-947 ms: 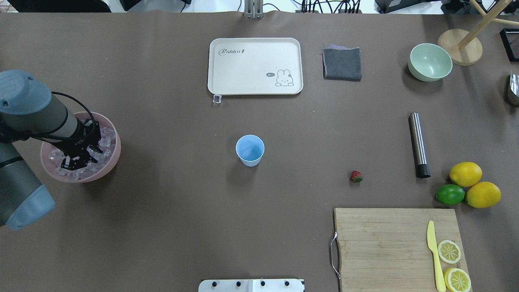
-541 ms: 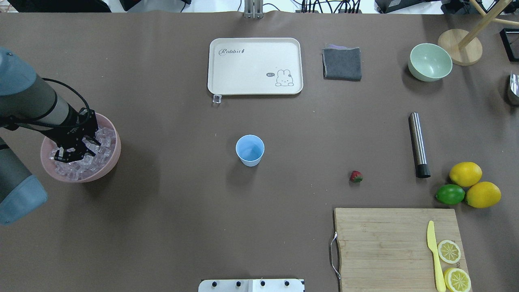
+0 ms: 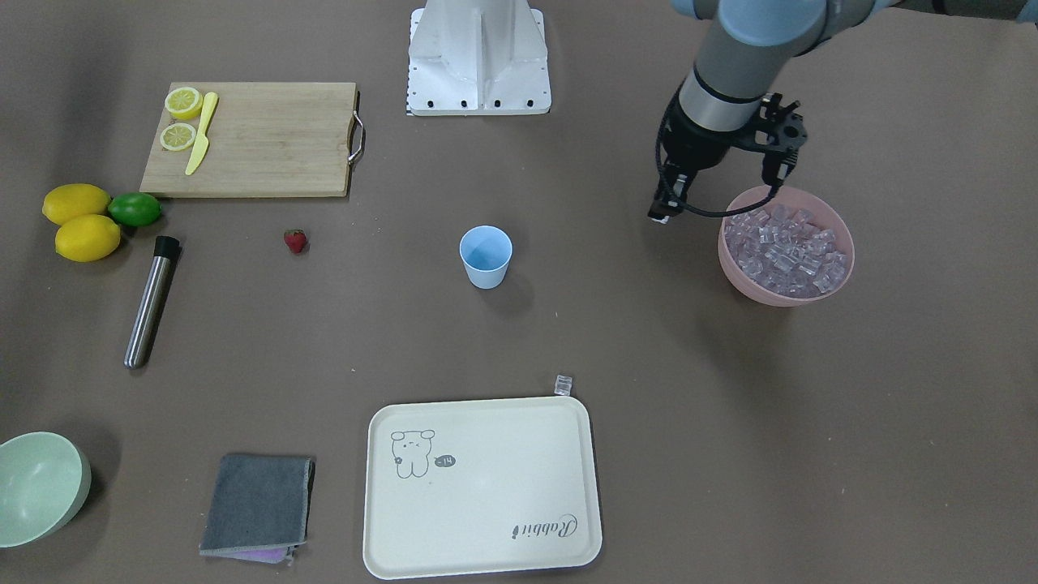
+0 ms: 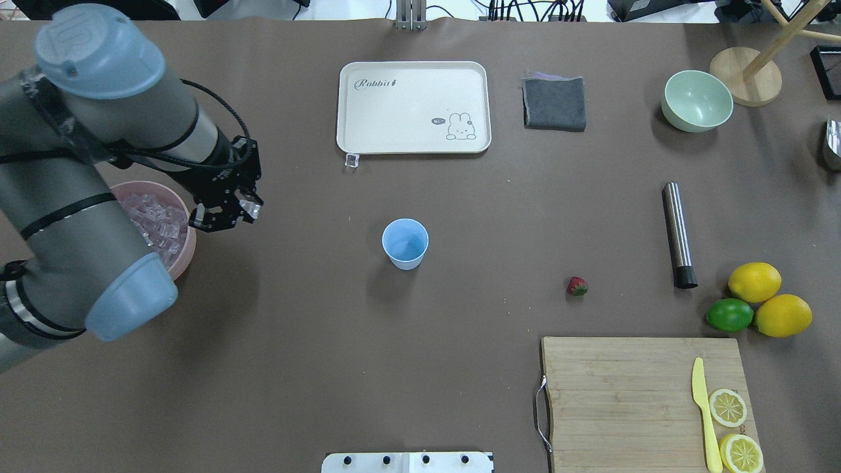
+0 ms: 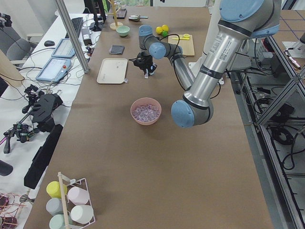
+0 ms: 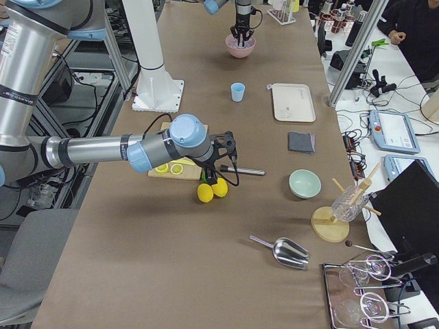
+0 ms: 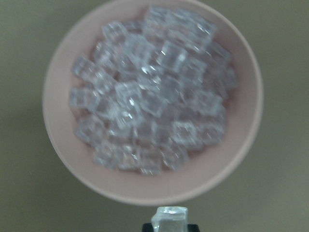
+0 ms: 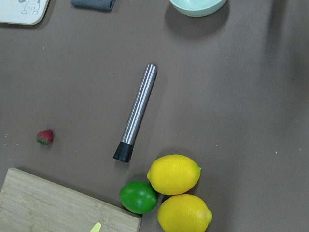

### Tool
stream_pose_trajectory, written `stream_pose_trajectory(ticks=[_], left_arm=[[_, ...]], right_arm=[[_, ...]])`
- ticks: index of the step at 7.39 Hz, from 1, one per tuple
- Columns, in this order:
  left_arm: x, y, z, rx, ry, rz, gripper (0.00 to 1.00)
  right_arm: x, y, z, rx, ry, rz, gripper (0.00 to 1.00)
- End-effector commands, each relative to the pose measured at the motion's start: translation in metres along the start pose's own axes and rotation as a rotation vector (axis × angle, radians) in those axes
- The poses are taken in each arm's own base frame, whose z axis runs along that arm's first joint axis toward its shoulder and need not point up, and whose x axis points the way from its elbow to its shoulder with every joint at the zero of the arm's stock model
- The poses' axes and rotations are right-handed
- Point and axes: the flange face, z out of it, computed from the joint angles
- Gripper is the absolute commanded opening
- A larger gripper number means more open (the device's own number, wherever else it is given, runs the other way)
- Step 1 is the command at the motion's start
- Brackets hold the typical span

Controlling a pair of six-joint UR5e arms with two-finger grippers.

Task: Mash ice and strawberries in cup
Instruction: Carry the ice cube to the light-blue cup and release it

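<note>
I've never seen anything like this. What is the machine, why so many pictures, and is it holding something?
It is a robot: two jointed arms at a table, each ending in two-finger jaws. All pictures show one moment from different cameras: one above and behind the robot, one facing it, one at each table end, one on each wrist. On the table are a pink bowl of clear ice cubes, a light blue cup, a strawberry, a metal rod, two lemons, a lime, a cutting board with lemon slices and a yellow knife, a tray, a grey cloth and a green bowl. The left arm's jaws pinch one ice cube, raised beside the pink bowl on the cup's side. The right arm's jaws are open.
</note>
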Motion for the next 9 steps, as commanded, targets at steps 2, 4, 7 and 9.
stream_pose_trajectory(ticks=[2, 4, 7, 9], left_arm=[[0.017, 0.111, 0.016, -0.027, 0.011, 0.18, 0.0], [0.026, 0.148, 0.049, -0.051, 0.017, 0.288, 0.0], [0.045, 0.149, 0.078, -0.033, 0.03, 0.376, 0.0], [0.046, 0.157, 0.096, -0.05, 0.048, 0.399, 0.0]], right_arm=[[0.001, 0.001, 0.001, -0.002, 0.0, 0.003, 1.0], [0.0, -0.003, 0.002, -0.001, 0.011, -0.006, 1.0], [0.0, -0.005, 0.003, 0.001, 0.031, -0.012, 1.0], [0.002, -0.003, 0.003, -0.002, 0.032, -0.007, 1.0]])
